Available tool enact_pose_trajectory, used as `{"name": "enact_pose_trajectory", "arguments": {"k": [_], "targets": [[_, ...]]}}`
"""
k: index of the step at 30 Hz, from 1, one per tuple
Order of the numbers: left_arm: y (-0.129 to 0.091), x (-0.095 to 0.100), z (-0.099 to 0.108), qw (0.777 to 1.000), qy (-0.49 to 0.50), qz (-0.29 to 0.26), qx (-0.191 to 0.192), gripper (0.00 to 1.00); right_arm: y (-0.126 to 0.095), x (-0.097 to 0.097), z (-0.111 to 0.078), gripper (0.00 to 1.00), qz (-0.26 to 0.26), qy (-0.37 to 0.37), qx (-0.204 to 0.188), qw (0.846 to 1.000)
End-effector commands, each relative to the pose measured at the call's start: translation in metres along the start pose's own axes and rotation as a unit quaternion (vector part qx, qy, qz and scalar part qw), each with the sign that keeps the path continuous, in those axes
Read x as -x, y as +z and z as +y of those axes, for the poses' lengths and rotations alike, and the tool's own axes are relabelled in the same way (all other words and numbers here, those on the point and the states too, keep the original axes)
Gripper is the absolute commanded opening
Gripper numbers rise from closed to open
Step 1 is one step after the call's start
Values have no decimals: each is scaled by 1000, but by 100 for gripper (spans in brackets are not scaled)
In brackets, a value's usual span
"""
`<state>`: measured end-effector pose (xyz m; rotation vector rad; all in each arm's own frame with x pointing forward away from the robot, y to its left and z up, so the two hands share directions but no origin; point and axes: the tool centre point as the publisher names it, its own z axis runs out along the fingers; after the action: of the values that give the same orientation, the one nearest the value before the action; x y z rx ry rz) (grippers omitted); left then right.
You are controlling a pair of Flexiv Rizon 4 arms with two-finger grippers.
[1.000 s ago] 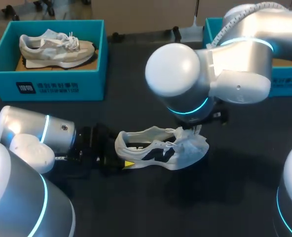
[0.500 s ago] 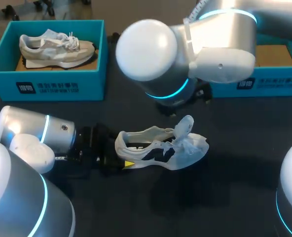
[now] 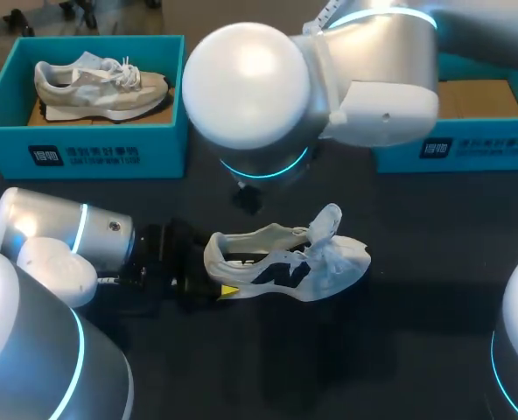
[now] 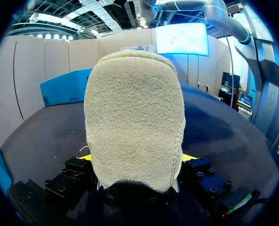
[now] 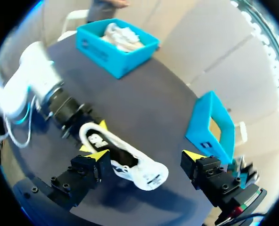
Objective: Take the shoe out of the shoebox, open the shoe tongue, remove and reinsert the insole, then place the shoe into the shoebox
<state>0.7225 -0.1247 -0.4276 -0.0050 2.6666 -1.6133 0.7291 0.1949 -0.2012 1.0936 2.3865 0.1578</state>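
– From the head view, where do we find the shoe?

– On the dark table, near the middle, well apart from both boxes. Our left gripper has it by the heel, a yellow tip showing under the sole. The tongue stands up above the laces.

– And our right arm?

– It hangs over the table behind the shoe and hides its own gripper from this view. It also covers part of the right shoebox. The left shoebox holds a second shoe.

– What does the left wrist view add?

– The grip itself. The shoe's fuzzy heel fills the space between our fingers, and a yellow tip presses it from each side. We are clamped on it.

– And the right wrist view?

– It gives us what the head view hides: the right gripper is spread wide with nothing held. The shoe lies ahead of it, closer to one finger than the other. We also see the left gripper at the heel, and both blue boxes on the table beyond.
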Motion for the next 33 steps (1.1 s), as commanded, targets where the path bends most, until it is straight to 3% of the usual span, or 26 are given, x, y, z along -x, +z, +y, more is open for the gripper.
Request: {"name": "enact_pose_trajectory", "arguments": {"k": [1, 5, 6, 8, 12, 33], "targets": [[4, 0, 4, 1000, 0, -1, 2, 0, 9, -15, 11, 100, 58, -187, -10, 981], [4, 0, 4, 1000, 0, -1, 2, 0, 14, -25, 15, 98, 68, -265, -28, 961], [4, 0, 4, 1000, 0, -1, 2, 0, 16, -28, 15, 46, 68, -277, -31, 958], [4, 0, 4, 1000, 0, -1, 2, 0, 20, -34, 15, 0, 73, -305, -49, 948], [4, 0, 4, 1000, 0, -1, 2, 0, 36, -45, 0, 0, 55, -328, -105, 937], [4, 0, 4, 1000, 0, -1, 2, 0, 36, -45, 0, 0, 55, -328, -105, 937]]}}
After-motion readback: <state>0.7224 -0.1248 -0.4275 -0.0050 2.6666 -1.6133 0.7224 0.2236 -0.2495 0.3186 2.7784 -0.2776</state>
